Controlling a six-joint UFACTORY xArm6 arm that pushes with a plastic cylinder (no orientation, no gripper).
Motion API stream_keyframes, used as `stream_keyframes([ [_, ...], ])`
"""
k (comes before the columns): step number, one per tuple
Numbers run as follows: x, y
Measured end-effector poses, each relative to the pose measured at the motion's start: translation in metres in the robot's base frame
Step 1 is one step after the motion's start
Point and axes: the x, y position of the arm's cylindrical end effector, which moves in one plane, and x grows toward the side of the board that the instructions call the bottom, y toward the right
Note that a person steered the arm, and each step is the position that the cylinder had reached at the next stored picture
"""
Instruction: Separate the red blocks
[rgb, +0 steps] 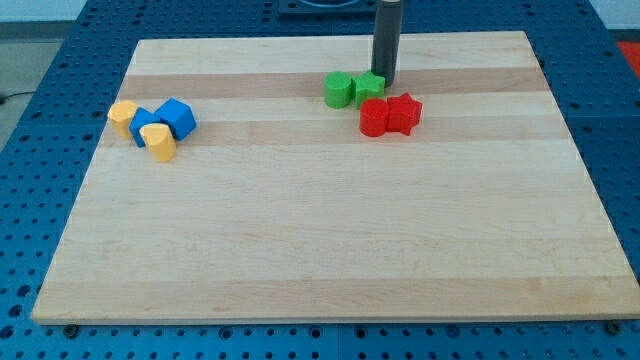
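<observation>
while my tip (386, 83) rests on the wooden board (330, 250) near the view's top, it sits just at the right edge of the green star (369, 85) and just above the two red blocks. there are no jaws to speak of: the arm ends in a plain dark rod, so nothing is open, closed or gripped.

the red blocks lie touching each other, side by side, just below the green pair. the red cylinder (373, 118) is on the view's left, and the red star-shaped block (404, 112) is on the view's right. the green cylinder (339, 89) stands against the left side of the green star.

far over at the view's left is a second cluster, well apart from the tip. a yellow block (123, 116) sits at its left end, a blue block (143, 124) to its right partly hidden behind the front yellow one, a blue cube (177, 117) at the right end, and a yellow heart-like block (159, 141) at the front, all pressed close together.
</observation>
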Motion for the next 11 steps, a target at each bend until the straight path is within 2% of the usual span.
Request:
stream_keyframes([
  [1,-0.015,0.024],
  [2,-0.003,0.022],
  [4,0.053,-0.001],
  [7,0.090,-0.005],
  [9,0.143,-0.002],
  [10,0.172,0.015],
  [11,0.172,0.054],
])
